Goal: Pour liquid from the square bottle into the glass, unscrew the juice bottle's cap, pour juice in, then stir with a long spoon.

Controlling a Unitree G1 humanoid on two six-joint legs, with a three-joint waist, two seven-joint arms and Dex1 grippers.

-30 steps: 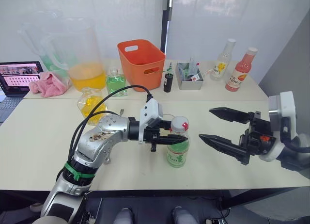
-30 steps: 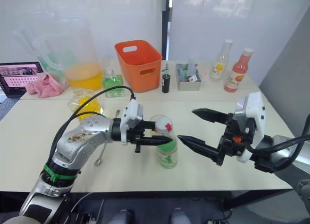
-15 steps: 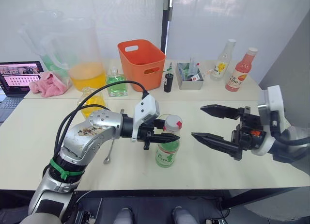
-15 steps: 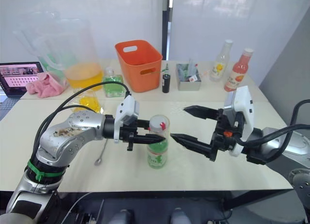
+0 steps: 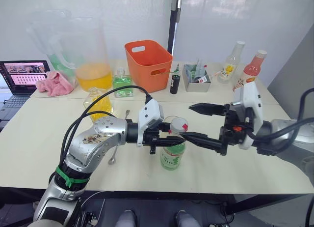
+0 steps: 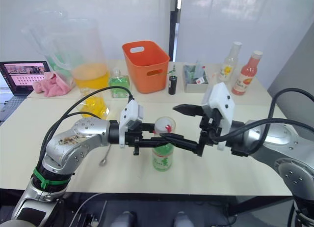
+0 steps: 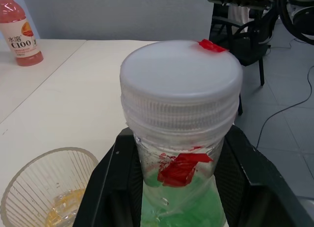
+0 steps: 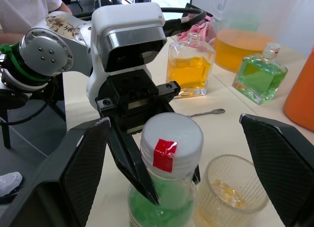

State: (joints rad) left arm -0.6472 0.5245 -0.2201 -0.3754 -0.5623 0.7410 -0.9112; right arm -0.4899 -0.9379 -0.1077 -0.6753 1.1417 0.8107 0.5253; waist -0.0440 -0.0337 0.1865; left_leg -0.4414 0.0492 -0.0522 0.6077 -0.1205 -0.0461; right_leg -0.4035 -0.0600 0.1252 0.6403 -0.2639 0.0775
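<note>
The juice bottle [image 5: 171, 153] holds green liquid and has a white cap [image 5: 178, 125] with red tape. It stands upright near the table's front middle. My left gripper [image 5: 169, 139] is shut on its neck, as the left wrist view [image 7: 181, 187] confirms. My right gripper [image 5: 186, 121] is open, close to the cap but not yet around it [image 8: 174, 120]. The ribbed glass [image 8: 230, 192] stands just behind the bottle with a little yellow liquid in it. The square bottle [image 5: 100, 103] of yellow liquid stands further back on the left. The long spoon [image 8: 206, 112] lies between them.
A green square bottle [image 5: 122, 83], a large pitcher [image 5: 91, 55] of orange liquid, an orange basket [image 5: 148, 60] and a grey tray [image 5: 196, 75] line the back. Two tall bottles [image 5: 249, 72] stand at the back right. A laptop [image 5: 22, 74] and a pink cloth [image 5: 56, 83] sit at the far left.
My right gripper has come in from the right, and its open fingers now sit just short of the bottle's cap. The left gripper keeps its hold on the bottle. The camera has shifted.
</note>
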